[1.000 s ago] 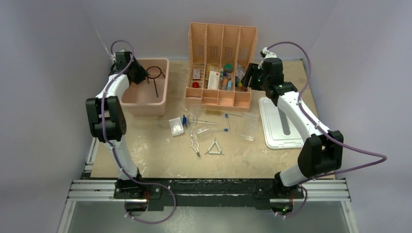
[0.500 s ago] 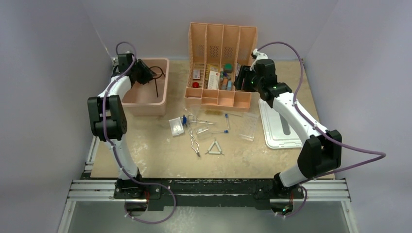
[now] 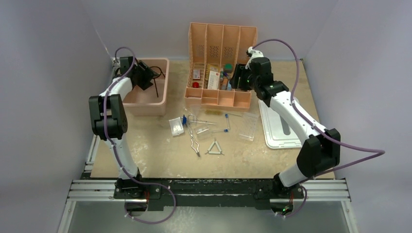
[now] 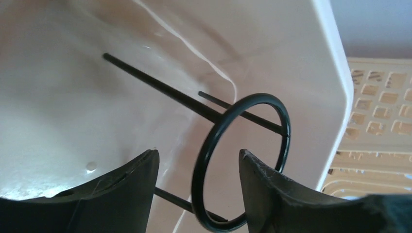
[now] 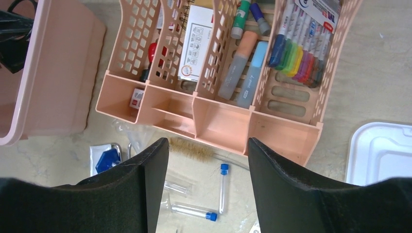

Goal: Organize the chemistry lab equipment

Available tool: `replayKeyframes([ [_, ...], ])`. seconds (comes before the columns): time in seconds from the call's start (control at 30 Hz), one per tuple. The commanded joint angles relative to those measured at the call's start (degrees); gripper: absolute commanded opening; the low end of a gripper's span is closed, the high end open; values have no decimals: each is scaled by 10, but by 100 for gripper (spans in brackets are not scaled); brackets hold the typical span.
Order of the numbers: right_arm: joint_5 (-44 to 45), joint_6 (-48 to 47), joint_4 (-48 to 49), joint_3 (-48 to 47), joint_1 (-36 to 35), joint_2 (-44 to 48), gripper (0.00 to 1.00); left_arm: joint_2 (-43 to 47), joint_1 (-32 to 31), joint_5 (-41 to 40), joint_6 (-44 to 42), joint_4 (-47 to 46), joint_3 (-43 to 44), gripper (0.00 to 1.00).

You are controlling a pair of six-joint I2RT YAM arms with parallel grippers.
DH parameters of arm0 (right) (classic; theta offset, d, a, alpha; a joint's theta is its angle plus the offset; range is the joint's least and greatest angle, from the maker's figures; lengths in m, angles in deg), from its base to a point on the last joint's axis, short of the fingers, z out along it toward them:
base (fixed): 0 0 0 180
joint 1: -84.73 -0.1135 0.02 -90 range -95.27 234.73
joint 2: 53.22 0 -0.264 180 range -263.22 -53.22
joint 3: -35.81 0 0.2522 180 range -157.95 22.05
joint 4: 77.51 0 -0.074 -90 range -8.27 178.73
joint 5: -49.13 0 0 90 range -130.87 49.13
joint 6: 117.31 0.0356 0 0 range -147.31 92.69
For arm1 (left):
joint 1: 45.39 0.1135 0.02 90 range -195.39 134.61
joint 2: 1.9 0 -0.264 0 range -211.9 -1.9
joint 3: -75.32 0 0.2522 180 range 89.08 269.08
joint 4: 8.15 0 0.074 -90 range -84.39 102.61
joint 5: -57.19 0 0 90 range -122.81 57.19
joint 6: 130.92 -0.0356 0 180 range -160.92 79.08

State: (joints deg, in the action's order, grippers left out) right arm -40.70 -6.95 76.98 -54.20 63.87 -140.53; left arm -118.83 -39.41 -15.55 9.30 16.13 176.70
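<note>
Our left gripper hangs inside the pink bin with its jaws parted. The ring of the black wire ring tripod passes through the gap between them, and we see neither finger pressing on the wire, so it is not clamped. The tripod stands upright in the bin, with its ring up near the rim and its straight legs slanting down to the bin's floor.

Our right gripper is spread wide too and carries nothing. It hovers above the front edge of the orange organizer, whose slots hold markers and other coloured items.

In front of the organizer the rest lies loose on the table. The thin blue-capped tubes sit just before its front wall, near a bristle brush. The clear packets lie to the left of them. The metal tongs and the white triangle rest nearer our arm bases — apart from each other. The clear plastic tube rack lies to the right, just beside the white lid, which is flat on the table.
</note>
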Motion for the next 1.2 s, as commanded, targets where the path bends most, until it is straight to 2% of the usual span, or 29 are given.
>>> replayKeyframes([
  [0.0, 12, -22, 4, -33, -15, -6, 64, 67, 1, -72, -21, 34, 18, 64],
  [0.1, 10, -26, 2, -33, -20, -10, 67, 93, 1, -118, -49, 82, 36, 72],
  [0.27, -11, -40, -1, -33, -26, -18, 72, 148, 1, -153, -78, 127, 44, 77],
  [0.5, -146, -58, 1, -11, -30, -33, 76, 264, -20, -149, -148, 143, 2, 84],
  [0.63, -194, -38, 6, 9, -31, -43, 76, 328, -105, -167, -225, 148, -32, 90],
  [0.83, -148, 24, -3, 27, -31, -38, 72, 383, -237, -155, -307, 125, -107, 90],
  [0.93, -122, 45, -10, 33, -30, -34, 71, 387, -299, -137, -353, 129, -136, 88],
  [1.07, -106, 76, -7, 53, -28, -28, 71, 360, -362, -109, -402, 152, -168, 80],
  [1.17, -105, 98, -8, 67, -20, -25, 70, 336, -408, -132, -438, 160, -187, 79],
])
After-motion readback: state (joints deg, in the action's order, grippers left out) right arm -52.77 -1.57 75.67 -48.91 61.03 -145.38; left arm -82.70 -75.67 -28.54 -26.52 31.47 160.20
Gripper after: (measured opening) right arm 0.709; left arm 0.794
